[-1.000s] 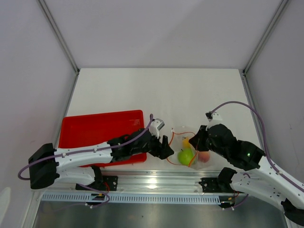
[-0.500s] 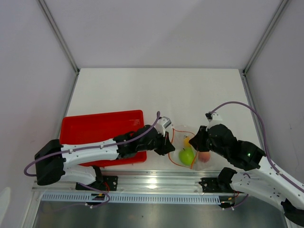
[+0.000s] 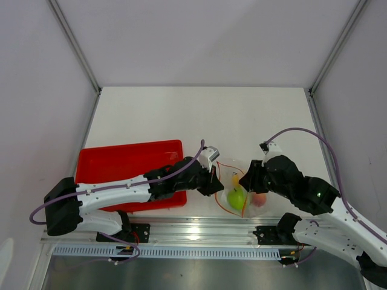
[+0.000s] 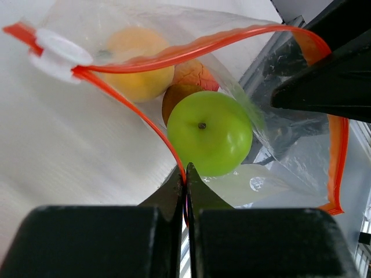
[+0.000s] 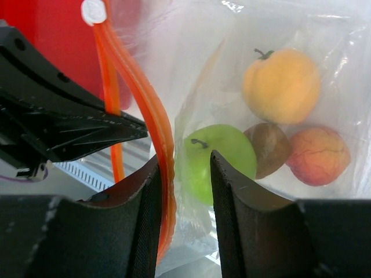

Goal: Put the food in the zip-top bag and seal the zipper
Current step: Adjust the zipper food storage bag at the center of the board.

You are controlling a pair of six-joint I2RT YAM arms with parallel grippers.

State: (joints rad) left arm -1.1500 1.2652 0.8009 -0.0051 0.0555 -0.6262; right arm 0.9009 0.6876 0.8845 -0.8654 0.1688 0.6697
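The clear zip-top bag lies near the front edge between my two grippers, its mouth gaping. Inside are the food pieces: green apple, yellow-orange fruit, peach and small brown one. The red-orange zipper carries a white slider at its far end. My left gripper is shut on the zipper's near strip, just left of the apple. My right gripper stands open, with the other zipper strip and bag film lying loose between its fingers.
A red tray sits left of the bag, under my left arm. The metal rail at the table's front edge runs just below the bag. White table stretches behind.
My left gripper moved right to the bag and shut on the zipper strip. My right gripper, shut on the bag's edge before, has opened its jaws.
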